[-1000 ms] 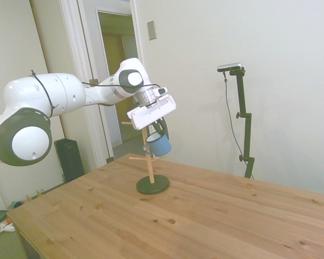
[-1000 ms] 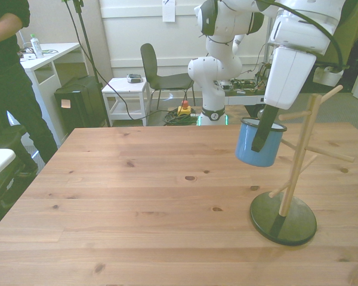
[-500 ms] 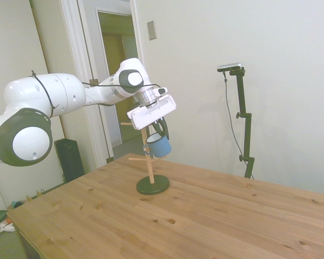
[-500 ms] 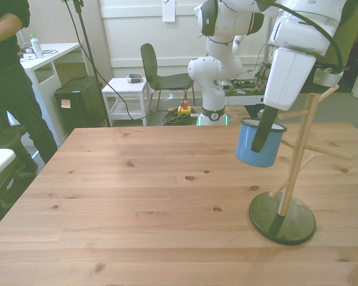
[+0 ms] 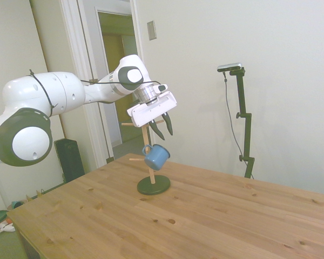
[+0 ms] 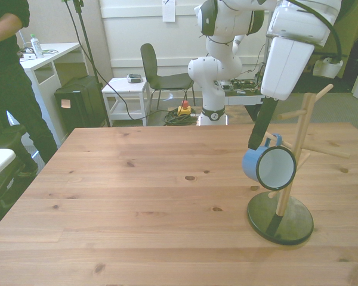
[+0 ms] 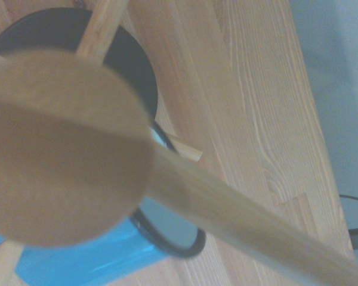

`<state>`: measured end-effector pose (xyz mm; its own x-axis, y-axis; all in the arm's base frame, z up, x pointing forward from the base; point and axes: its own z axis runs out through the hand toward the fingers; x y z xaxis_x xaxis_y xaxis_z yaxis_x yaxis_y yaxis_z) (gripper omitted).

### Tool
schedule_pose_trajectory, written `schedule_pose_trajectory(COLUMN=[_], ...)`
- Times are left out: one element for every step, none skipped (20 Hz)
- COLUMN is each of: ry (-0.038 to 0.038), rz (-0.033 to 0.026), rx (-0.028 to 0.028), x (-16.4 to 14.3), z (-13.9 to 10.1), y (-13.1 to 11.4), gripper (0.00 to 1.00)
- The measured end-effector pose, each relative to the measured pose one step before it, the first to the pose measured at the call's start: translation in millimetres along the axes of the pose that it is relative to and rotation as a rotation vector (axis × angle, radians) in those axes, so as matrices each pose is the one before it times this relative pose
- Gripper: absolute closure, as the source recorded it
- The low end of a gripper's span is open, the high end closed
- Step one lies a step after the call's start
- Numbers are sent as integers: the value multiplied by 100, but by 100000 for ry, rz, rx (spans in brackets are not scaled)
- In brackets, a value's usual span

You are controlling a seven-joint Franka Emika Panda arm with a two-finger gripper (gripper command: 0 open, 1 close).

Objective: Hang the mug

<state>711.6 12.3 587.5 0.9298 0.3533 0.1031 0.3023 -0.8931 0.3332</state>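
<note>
Off to the side, the mug hangs by its handle on a wooden peg of the mug tree, tipped with its mouth sideways, clear of the counter. Just above it, the gripper sits with its dark fingers spread apart and nothing between them.

From the front, the mug shows its white inside toward the camera, its blue loop handle hooked over a peg on the tree, whose dark round base rests near the front view's right. One dark finger points down beside the handle. A person stands at the front view's left.

Up close from the wrist, a blurred wooden peg fills the frame, with the mug and its dark rim beneath.
</note>
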Motion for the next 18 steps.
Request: schedule_pose_trajectory(ry=[55,36,36,65,76,81,228,511,691,532,262,206,-4,27,105,698,1164,728], rz=[83,84,91,110,176,331,410,424,414,361,299,369,491,623,1425,2718,3177,2755], rx=[-62,-57,-47,-46,-69,-104,-82,-167,-220,-147,-54,-29,140,326,998,2466,3205,2992], x=[-12,-12,-14,-17,-31,-93,-197,-303,-404,-611,-726,-823,-960,-1031,-1134,-1235,-1245,-1356], z=[-34,-21,-20,-31,-50,-145,-401,-665,-857,-970,-910,-899,-829,-766,-681,-607,-523,-365], y=[53,50,57,69,100,157,207,257,263,252,174,140,154,212,298,463,601,831], gripper=[0,0,0,0,0,0,0,0,0,0,0,0,0,0,0,0,0,0])
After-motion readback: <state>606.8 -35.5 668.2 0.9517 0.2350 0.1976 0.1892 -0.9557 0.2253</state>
